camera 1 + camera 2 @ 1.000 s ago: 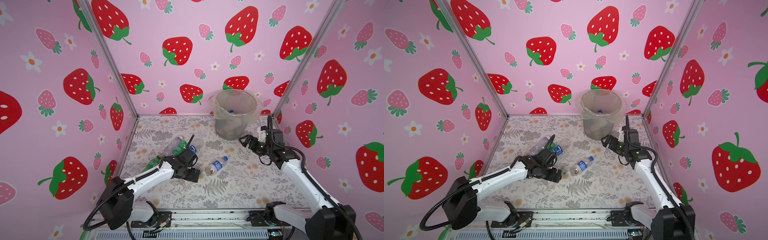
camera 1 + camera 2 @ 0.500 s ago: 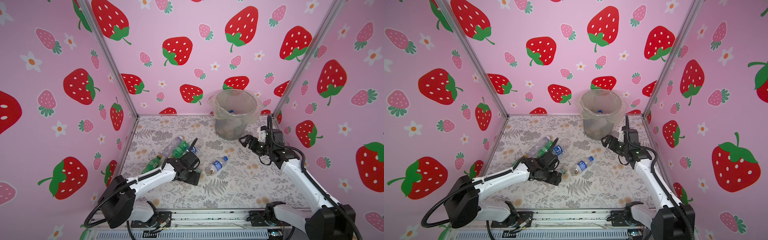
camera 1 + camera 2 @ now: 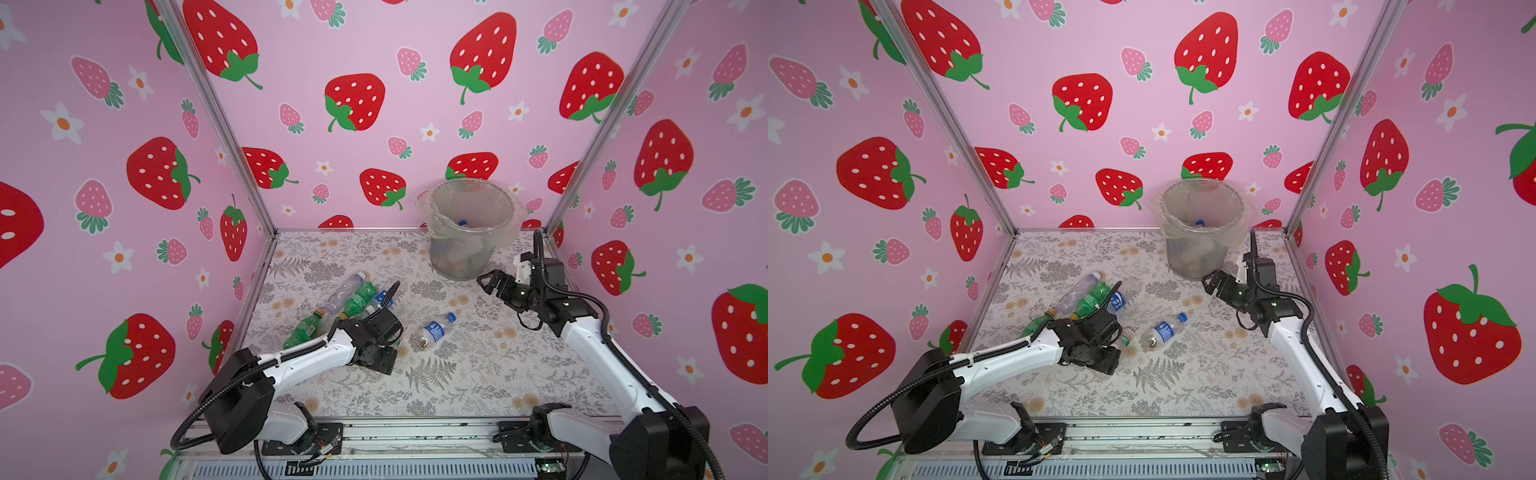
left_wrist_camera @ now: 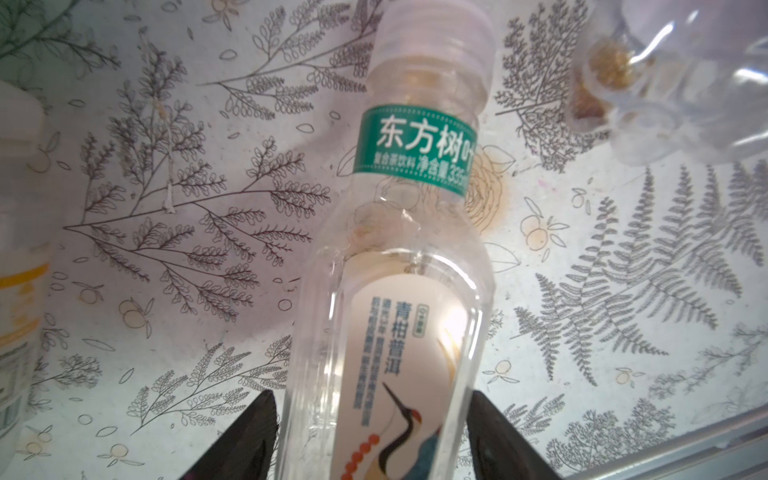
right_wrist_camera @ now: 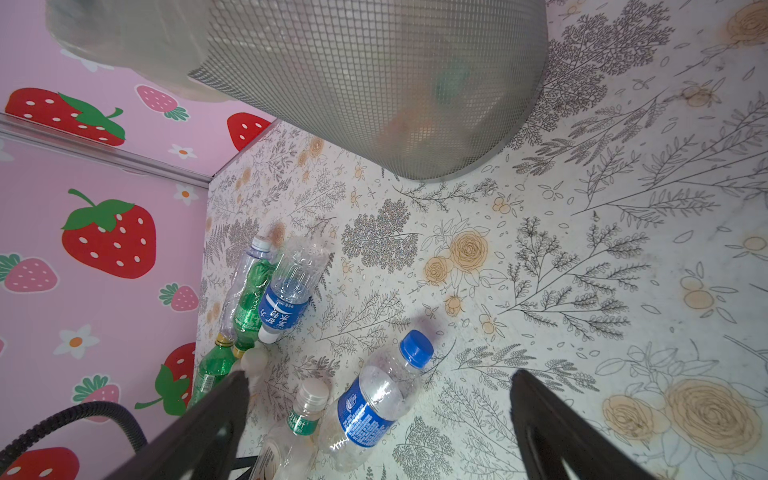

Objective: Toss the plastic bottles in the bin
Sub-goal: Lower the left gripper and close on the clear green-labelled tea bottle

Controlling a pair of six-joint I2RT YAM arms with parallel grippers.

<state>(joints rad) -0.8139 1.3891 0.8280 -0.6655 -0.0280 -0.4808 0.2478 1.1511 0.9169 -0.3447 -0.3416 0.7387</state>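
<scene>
Pink walls printed with strawberries enclose a pale floral-printed surface. At the back right stands the grey mesh cylindrical bin lined with a clear plastic bag, with bottles lying inside it. The left gripper is low over the surface. Its black fingers sit on either side of a clear plastic bottle with a green neck band and white cap; whether they press it, I cannot tell. Near it lies a clear bottle with a blue label and blue cap. Two green plastic bottles and more clear ones lie clustered toward the left wall. The right gripper hovers beside the bin's base, its fingers spread wide, holding nothing.
</scene>
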